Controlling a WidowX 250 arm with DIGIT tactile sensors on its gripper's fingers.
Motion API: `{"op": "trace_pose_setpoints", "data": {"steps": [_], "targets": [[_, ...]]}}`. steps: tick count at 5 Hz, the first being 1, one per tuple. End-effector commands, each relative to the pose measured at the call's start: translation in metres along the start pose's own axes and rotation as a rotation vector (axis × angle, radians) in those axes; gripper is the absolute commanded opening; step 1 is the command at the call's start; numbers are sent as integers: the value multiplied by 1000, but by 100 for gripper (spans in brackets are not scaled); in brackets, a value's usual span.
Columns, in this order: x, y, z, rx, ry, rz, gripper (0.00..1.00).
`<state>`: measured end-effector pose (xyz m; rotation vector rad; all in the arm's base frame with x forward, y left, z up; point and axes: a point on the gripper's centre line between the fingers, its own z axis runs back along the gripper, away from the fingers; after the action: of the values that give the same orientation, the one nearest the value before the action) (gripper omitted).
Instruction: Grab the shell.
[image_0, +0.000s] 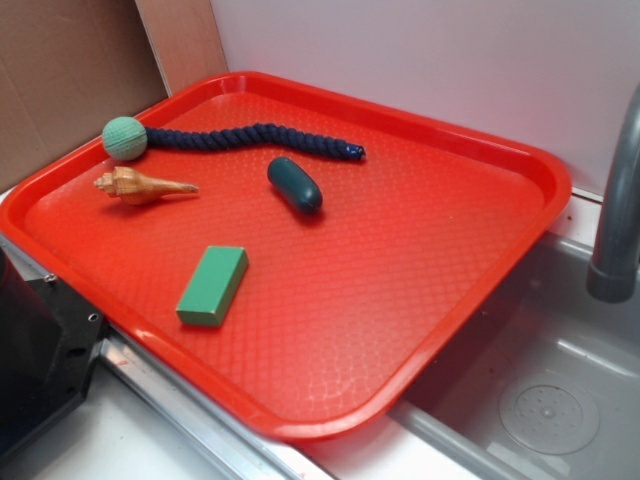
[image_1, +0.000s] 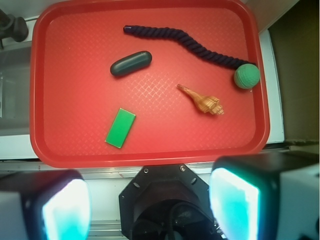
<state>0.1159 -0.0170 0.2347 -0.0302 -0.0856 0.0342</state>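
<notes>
High above the tray (image_1: 45, 75), hand (image_1: 150, 200) seemingly open, shell (image_1: 204, 101) untouched.

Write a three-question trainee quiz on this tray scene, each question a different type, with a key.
1. True or false: the shell touches the green block.
2. Multiple choice: what lies closest to the shell? A) the dark green capsule B) the knitted ball C) the faucet
3. Fill in: every object rests on the red ___.

Key:
1. False; bare tray separates them.
2. B.
3. Tray.

In the wrist view, the pincer is open, above the tray's near edge.
</notes>
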Motion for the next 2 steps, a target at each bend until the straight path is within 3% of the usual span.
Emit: {"op": "trace_pose_setpoints", "data": {"steps": [1,2], "targets": [[0,0,0,0,0,0,100],[1,11,-4,16,-20,-64,100]]}}
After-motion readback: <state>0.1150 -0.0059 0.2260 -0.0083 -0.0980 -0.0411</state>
